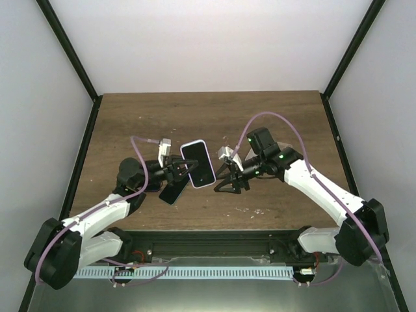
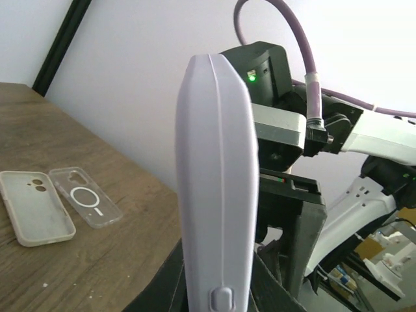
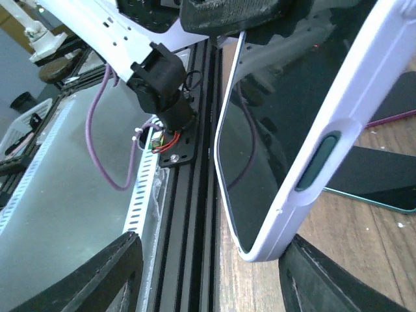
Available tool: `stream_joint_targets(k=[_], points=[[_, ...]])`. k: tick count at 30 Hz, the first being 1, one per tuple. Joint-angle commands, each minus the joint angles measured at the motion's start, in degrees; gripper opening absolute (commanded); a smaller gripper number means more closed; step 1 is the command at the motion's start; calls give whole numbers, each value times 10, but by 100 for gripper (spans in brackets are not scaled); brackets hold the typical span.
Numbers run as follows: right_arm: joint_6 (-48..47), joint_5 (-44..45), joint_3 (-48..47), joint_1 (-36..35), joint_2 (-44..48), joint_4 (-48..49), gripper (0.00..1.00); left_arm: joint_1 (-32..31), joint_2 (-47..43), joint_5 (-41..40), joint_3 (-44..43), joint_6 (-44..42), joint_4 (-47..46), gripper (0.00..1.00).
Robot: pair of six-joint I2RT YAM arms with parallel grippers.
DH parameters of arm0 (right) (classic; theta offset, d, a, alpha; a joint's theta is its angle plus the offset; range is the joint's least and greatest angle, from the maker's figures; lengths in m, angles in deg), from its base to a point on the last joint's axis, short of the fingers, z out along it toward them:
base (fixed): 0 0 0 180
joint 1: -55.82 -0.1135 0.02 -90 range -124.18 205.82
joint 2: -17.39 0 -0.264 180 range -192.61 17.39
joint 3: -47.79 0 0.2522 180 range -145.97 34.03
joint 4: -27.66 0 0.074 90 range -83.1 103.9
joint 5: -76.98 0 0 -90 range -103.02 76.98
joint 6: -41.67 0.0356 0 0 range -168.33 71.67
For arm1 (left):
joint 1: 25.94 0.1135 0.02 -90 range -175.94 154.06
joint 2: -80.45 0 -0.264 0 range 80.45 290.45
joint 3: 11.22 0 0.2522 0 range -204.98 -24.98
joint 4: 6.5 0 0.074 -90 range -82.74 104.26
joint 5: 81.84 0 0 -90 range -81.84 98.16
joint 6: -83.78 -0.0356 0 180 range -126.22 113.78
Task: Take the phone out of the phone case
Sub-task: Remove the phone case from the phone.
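Observation:
A phone with a dark screen sits in a pale lilac-white case (image 1: 198, 164), held above the table. My left gripper (image 1: 184, 171) is shut on the case's left end. In the left wrist view the case's side edge (image 2: 218, 162) stands upright between the jaws, a side button low on it. My right gripper (image 1: 227, 183) is open just right of the phone. In the right wrist view the cased phone (image 3: 286, 123) hangs just ahead of the open fingers (image 3: 97, 276), its lower corner close to the right finger; I cannot tell whether they touch.
A second dark phone (image 1: 171, 193) lies flat on the table under the left gripper; it also shows in the right wrist view (image 3: 380, 179). Two empty cases, one opaque white (image 2: 36, 208) and one clear with a ring (image 2: 84, 196), lie behind the right gripper (image 1: 227, 154). The black rail (image 1: 208, 244) runs along the near edge.

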Motion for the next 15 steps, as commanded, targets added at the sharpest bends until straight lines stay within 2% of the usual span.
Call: stream_joint_targets(k=[1,6,12,14,15], points=[[22,-54,-12,-12,-4,27,55,-2,5,21,-2,13,-87,6],[44,-62,-26,-12,-30,32,35,-4,11,21,-2,14,-96,6],[55,-67,-30,-12,-45,40,16,-5,15,27,-5,16,-99,6],[55,-62,-29,-12,-44,41,10,-5,14,25,-6,16,-88,11],[52,-56,-29,-12,-44,40,8,-5,11,21,-7,12,-77,19]])
